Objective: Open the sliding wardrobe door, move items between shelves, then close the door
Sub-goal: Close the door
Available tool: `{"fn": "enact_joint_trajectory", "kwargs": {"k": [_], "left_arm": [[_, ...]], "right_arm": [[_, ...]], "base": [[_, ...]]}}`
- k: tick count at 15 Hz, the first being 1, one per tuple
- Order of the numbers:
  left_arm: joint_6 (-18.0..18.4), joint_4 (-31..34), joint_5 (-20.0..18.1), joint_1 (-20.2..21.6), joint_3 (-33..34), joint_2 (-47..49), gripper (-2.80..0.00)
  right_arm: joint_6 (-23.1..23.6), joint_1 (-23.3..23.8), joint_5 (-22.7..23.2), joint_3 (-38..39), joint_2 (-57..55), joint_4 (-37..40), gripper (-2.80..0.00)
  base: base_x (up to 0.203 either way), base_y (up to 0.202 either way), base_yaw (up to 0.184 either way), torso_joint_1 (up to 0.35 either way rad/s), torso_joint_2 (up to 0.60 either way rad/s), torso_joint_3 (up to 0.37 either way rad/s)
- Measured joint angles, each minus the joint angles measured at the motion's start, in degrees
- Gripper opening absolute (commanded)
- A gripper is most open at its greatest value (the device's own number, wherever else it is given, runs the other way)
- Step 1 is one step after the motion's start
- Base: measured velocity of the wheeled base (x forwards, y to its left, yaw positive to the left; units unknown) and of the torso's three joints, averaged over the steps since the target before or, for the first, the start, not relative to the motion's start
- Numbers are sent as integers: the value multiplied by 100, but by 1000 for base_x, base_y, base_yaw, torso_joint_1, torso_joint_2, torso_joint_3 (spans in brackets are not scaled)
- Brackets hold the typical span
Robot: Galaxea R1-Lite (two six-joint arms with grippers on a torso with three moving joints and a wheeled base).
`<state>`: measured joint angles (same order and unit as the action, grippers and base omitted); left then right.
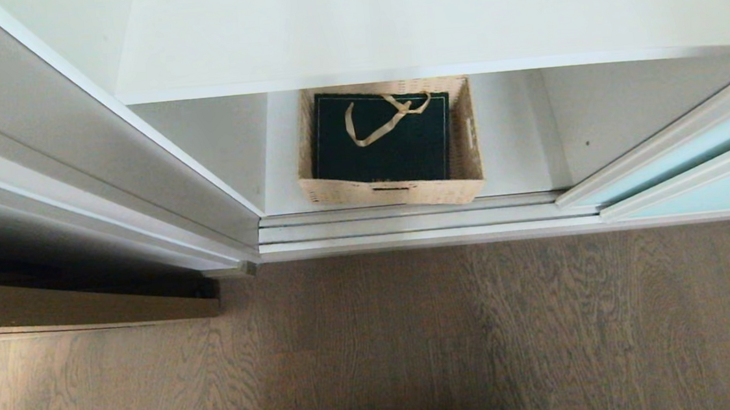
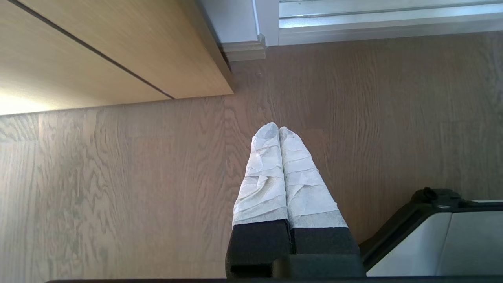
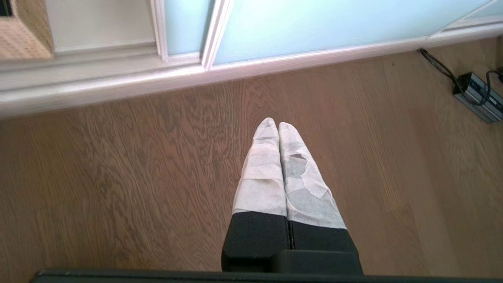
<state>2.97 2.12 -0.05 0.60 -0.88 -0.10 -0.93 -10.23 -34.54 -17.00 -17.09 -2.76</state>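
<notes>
The frosted blue-green sliding door [image 1: 693,156] stands pushed to the right, leaving the wardrobe open. On the bottom shelf [image 1: 511,154] sits the tan wicker basket [image 1: 393,193] with the dark green gift bag [image 1: 381,140] lying flat inside it, gold ribbon on top. A white upper shelf [image 1: 429,24] juts out above it. Neither arm shows in the head view. My left gripper [image 2: 278,128] hangs shut and empty over the wood floor. My right gripper [image 3: 273,123] is shut and empty too, over the floor in front of the door [image 3: 314,23] and its bottom track [image 3: 118,84].
The double floor track [image 1: 418,223] runs along the wardrobe front. A light wood cabinet [image 2: 98,55] stands to the left. A power adapter with cables [image 3: 477,96] lies on the floor to the right. Part of my base [image 2: 440,239] shows beside the left gripper.
</notes>
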Motion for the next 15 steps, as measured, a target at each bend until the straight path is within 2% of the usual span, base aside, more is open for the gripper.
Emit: {"fn": "enact_joint_trajectory", "kwargs": {"k": [5,8,12,15], "left_arm": [[-55,-210,10,0,66,0,-280],[-56,-223,12,0,74,0,-280],[-52,-233,12,0,78,2,-280],[-55,-238,11,0,78,2,-280]], "right_arm": [[25,50,-41,-288,-38,137,-280],[39,100,-36,-649,-10,674,-280],[52,144,-15,-1430,-137,1046,-280],[81,136,-19,-2538,-501,1276,-280]], "base": [[0,0,0,0,0,0],[0,0,0,0,0,0],[0,0,0,0,0,0],[0,0,0,0,0,0]]}}
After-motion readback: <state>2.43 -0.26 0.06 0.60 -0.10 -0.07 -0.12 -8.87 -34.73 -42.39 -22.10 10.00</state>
